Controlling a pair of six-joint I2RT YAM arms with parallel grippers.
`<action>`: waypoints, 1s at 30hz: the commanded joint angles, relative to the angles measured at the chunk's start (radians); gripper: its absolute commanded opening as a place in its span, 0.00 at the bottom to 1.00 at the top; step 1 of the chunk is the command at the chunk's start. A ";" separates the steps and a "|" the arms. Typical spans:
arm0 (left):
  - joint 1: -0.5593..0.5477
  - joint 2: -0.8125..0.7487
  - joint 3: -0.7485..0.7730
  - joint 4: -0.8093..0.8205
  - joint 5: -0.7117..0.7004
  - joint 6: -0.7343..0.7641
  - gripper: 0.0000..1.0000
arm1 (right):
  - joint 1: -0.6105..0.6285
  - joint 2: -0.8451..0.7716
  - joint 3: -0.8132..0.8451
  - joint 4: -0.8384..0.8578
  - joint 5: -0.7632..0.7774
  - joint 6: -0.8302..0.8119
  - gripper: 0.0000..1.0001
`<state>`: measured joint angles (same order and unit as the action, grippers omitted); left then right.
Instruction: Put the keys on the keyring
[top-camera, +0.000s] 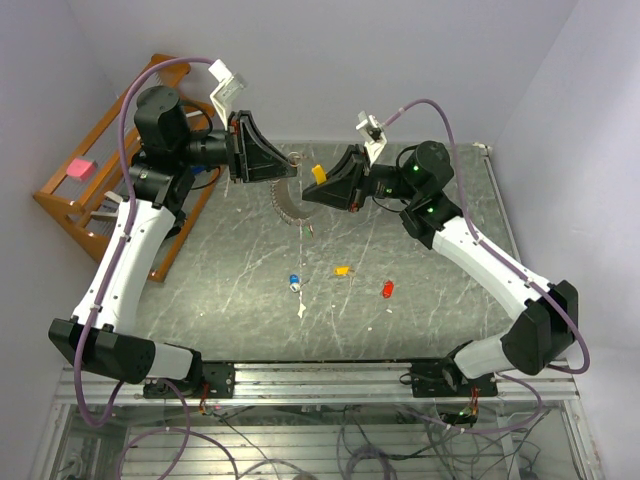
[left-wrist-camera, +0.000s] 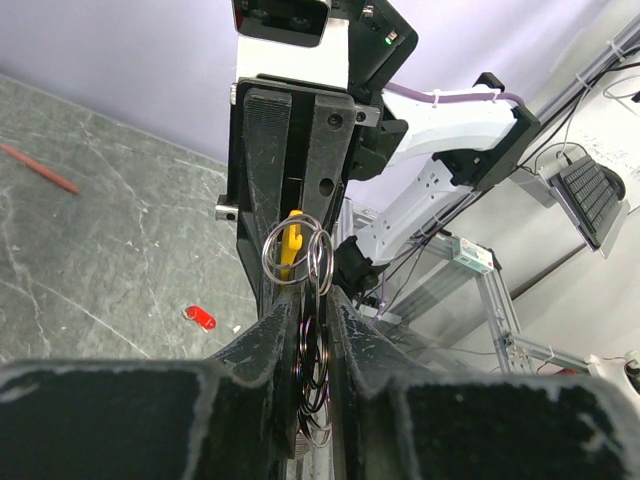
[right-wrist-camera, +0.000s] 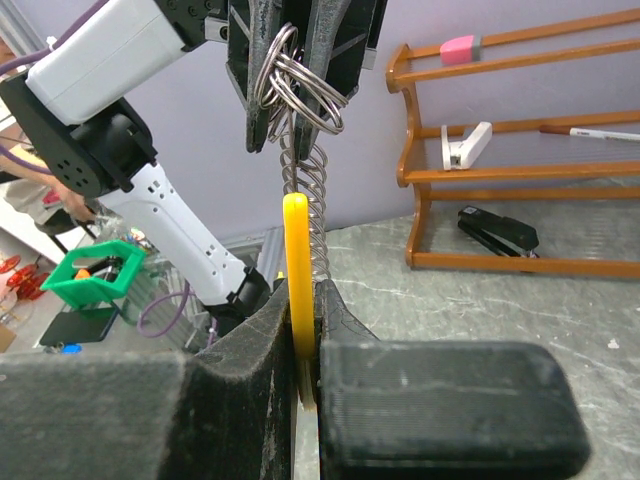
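My left gripper (top-camera: 281, 161) is raised over the far table and shut on the keyring (top-camera: 294, 157), a bunch of silvery wire rings. The rings stick out past its fingertips (left-wrist-camera: 283, 318) in the left wrist view (left-wrist-camera: 297, 250). A silvery coil (right-wrist-camera: 305, 200) hangs from the rings (right-wrist-camera: 298, 85). My right gripper (top-camera: 312, 188) faces it, shut on a flat yellow piece (right-wrist-camera: 297, 265) beside the coil. That piece also shows from above (top-camera: 318, 173). Blue (top-camera: 294, 281), orange-yellow (top-camera: 342, 270) and red (top-camera: 387, 289) keys lie loose on the table. A green key shows at the coil's lower end.
A wooden rack (top-camera: 85, 195) stands at the far left, holding a pink eraser (right-wrist-camera: 460, 47) and a black stapler (right-wrist-camera: 497, 232). An orange-red pencil (left-wrist-camera: 40, 168) and a white scrap (top-camera: 301, 310) lie on the grey table (top-camera: 220, 290). A green basket (right-wrist-camera: 100, 272) sits beyond the table.
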<state>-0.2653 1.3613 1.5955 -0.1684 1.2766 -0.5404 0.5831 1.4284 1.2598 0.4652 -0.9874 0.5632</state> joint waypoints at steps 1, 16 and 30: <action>-0.012 -0.004 0.013 0.056 0.025 -0.029 0.16 | 0.008 0.020 -0.013 0.006 0.021 -0.007 0.00; -0.011 -0.006 0.051 -0.125 -0.006 0.137 0.07 | 0.013 0.024 -0.008 -0.071 0.042 -0.057 0.32; 0.032 -0.080 -0.029 -0.270 -0.074 0.255 0.07 | -0.059 -0.117 0.131 -0.528 0.064 -0.272 0.95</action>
<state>-0.2531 1.3216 1.5799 -0.4240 1.2171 -0.3103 0.5381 1.3930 1.3102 0.1204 -0.9424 0.4034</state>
